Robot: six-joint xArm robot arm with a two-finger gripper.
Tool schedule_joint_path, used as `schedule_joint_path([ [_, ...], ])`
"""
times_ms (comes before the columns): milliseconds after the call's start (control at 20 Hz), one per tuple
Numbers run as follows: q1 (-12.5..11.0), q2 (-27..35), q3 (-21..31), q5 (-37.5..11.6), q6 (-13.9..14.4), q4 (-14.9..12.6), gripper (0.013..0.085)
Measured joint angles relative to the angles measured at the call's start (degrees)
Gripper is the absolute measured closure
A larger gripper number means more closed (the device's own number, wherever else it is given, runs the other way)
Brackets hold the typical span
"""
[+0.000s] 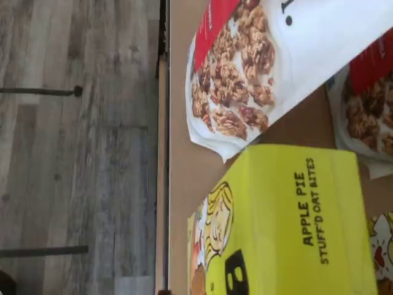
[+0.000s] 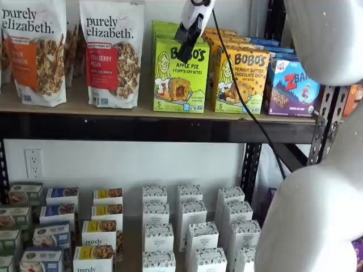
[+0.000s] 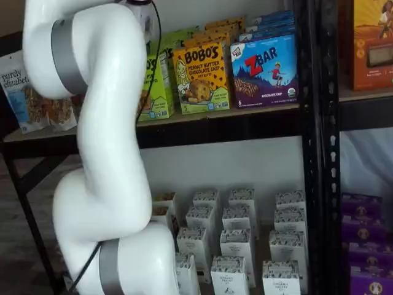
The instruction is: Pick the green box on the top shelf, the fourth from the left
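On the top shelf [image 2: 142, 110], the green box [image 2: 180, 76] stands before a white wall.

The green box [image 2: 180, 75] has a granola bag [image 2: 112, 52] near one side and a yellow-orange box [image 2: 240, 81] just beside the other, open front.

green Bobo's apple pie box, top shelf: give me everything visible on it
The green box is a lime-green carton, cardboard by its look, printed "BOBO'S Apple Pie Stuff'd Oat Bites" with a cartoon blonde girl and a filled oat bite. It stands upright at the front of the top shelf, face forward, more green cartons behind it, between a granola bag and the yellow-orange Bobo's box. The gripper hangs before its upper edge; contact cannot be told.
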Motion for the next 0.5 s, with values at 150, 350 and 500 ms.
schedule_joint_path([
  [150,0.1,-0.12,0.58,-0.74,-0.07,-0.13,0.013],
  [350,0.12,0.26,0.31,-0.89,-0.1,-0.2,0.013],
  [500,0.21,0.74,-0.24,-0.66,-0.02,-0.73,0.013],
])
